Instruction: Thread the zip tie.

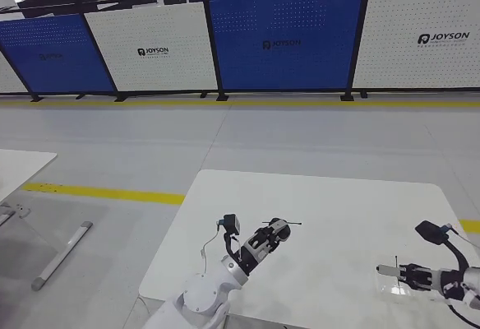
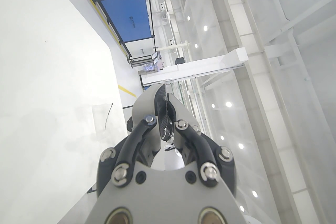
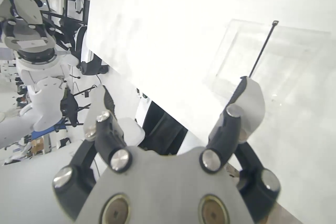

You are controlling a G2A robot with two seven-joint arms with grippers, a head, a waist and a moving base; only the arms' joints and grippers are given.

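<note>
My left gripper [image 1: 274, 229] is held above the near middle of the white table [image 1: 330, 206], shut on a thin black zip tie [image 1: 283, 222] that sticks out on both sides of it. In the left wrist view the zip tie [image 2: 166, 114] runs between the closed fingers [image 2: 147, 107]. A second black zip tie [image 3: 262, 49] lies in a clear tray [image 3: 296, 57] at the table's near right. My right gripper [image 3: 173, 89] is open above that tray's edge, with one fingertip [image 3: 248, 88] in front of the tie's tail end in its wrist view. In the top view the right gripper [image 1: 392, 275] is well up over the tray [image 1: 388, 289].
The far half of the table has free room. The table's near edge runs close behind both arms. Another white table [image 1: 6, 169] stands off to the left, and blue and white panels [image 1: 281, 41] line the back of the room.
</note>
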